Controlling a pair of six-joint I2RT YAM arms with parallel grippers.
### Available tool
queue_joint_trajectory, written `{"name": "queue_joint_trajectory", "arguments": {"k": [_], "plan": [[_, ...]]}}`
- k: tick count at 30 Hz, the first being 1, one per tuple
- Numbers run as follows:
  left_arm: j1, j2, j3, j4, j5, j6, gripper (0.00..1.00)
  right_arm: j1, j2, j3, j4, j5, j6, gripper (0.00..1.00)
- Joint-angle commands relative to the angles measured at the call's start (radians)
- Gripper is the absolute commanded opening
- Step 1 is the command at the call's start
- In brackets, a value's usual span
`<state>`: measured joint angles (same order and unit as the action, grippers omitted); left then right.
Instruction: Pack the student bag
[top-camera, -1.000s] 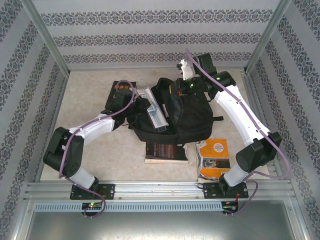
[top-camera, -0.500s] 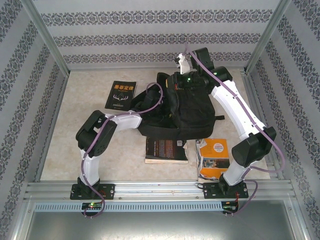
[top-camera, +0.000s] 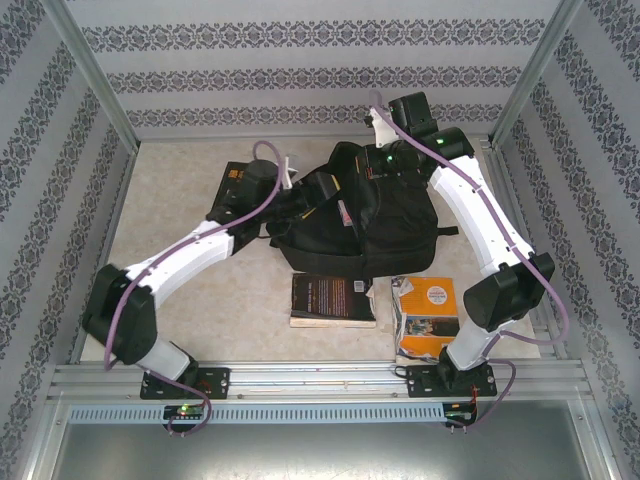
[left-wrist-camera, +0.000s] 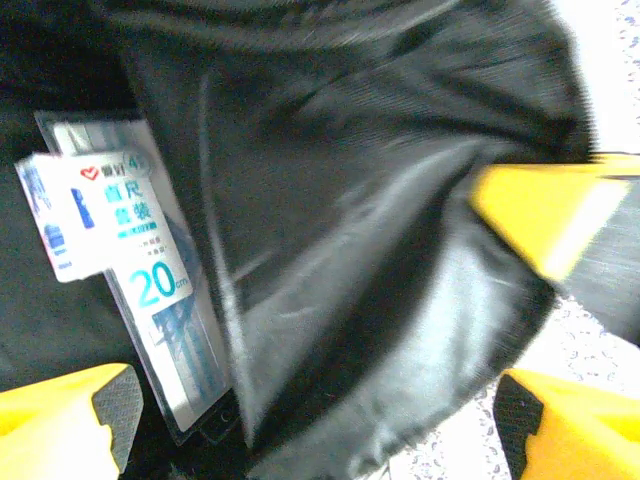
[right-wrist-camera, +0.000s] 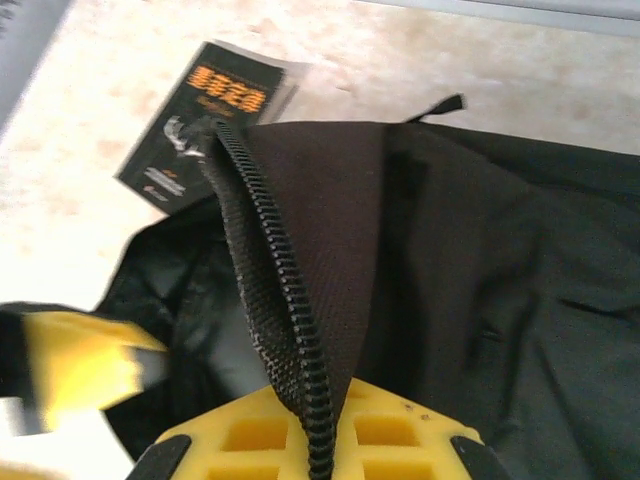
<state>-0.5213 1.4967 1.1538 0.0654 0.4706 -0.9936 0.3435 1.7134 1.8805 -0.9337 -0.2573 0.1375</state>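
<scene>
The student bag (top-camera: 385, 225), a big black backpack, lies mid-table with its mouth facing left. My right gripper (right-wrist-camera: 320, 440) is shut on the bag's zipper edge (right-wrist-camera: 262, 250) and holds the flap up; from above it sits at the bag's top (top-camera: 385, 163). At the bag's mouth my left gripper (top-camera: 312, 193) stands open, its yellow fingers (left-wrist-camera: 60, 425) wide apart over the dark lining (left-wrist-camera: 340, 250). Nothing is gripped between them. A ruler pack in a clear sleeve marked 20 cm (left-wrist-camera: 150, 290) lies inside the bag, free of the fingers.
A black book with orange lettering (right-wrist-camera: 205, 110) lies left of the bag, partly under my left arm (top-camera: 232, 182). In front of the bag lie a dark book (top-camera: 332, 298) and an orange book (top-camera: 428, 315). Patterned walls close in the table.
My left gripper carried the ruler pack into the bag's mouth, opened and let it go. The left arm has since risen. The right gripper kept holding the flap.
</scene>
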Motion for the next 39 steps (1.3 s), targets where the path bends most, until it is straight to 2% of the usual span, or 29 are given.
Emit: {"name": "queue_joint_trajectory", "arguments": {"k": [1, 4, 8, 10, 13, 17, 23, 25, 28, 31, 34, 39], "plan": [[0.040, -0.064, -0.013, -0.218, -0.015, 0.159, 0.92, -0.005, 0.009, 0.009, 0.011, 0.116, -0.068, 0.00], [0.094, -0.103, 0.014, -0.361, -0.048, 0.243, 0.92, 0.002, 0.009, -0.027, 0.034, 0.178, -0.075, 0.00], [0.108, -0.144, 0.025, -0.485, -0.159, 0.327, 0.93, -0.004, 0.006, -0.040, 0.064, 0.256, -0.074, 0.00], [0.110, -0.161, 0.020, -0.513, -0.192, 0.342, 0.93, 0.001, 0.011, -0.034, 0.072, 0.240, -0.077, 0.00], [0.111, -0.189, 0.012, -0.543, -0.242, 0.361, 0.94, 0.027, 0.032, -0.039, 0.086, 0.147, -0.071, 0.00], [0.147, -0.229, 0.003, -0.581, -0.270, 0.379, 0.96, 0.097, 0.073, -0.072, 0.128, 0.088, -0.049, 0.06], [0.172, -0.304, -0.025, -0.638, -0.279, 0.401, 0.97, 0.143, 0.107, -0.119, 0.242, -0.055, 0.075, 0.30], [0.174, -0.324, -0.035, -0.654, -0.270, 0.408, 0.98, 0.155, 0.103, -0.114, 0.253, -0.104, 0.093, 0.42], [0.174, -0.347, -0.046, -0.681, -0.246, 0.420, 0.98, 0.170, 0.047, -0.132, 0.264, -0.103, 0.102, 0.58], [0.174, -0.371, -0.069, -0.680, -0.209, 0.419, 0.98, 0.175, -0.062, -0.223, 0.326, -0.089, 0.115, 0.72], [0.174, -0.386, -0.099, -0.658, -0.170, 0.404, 0.98, 0.177, -0.169, -0.306, 0.346, -0.061, 0.120, 0.76], [0.172, -0.386, -0.115, -0.664, -0.127, 0.410, 0.97, 0.190, -0.340, -0.509, 0.345, 0.039, 0.166, 0.72]]}}
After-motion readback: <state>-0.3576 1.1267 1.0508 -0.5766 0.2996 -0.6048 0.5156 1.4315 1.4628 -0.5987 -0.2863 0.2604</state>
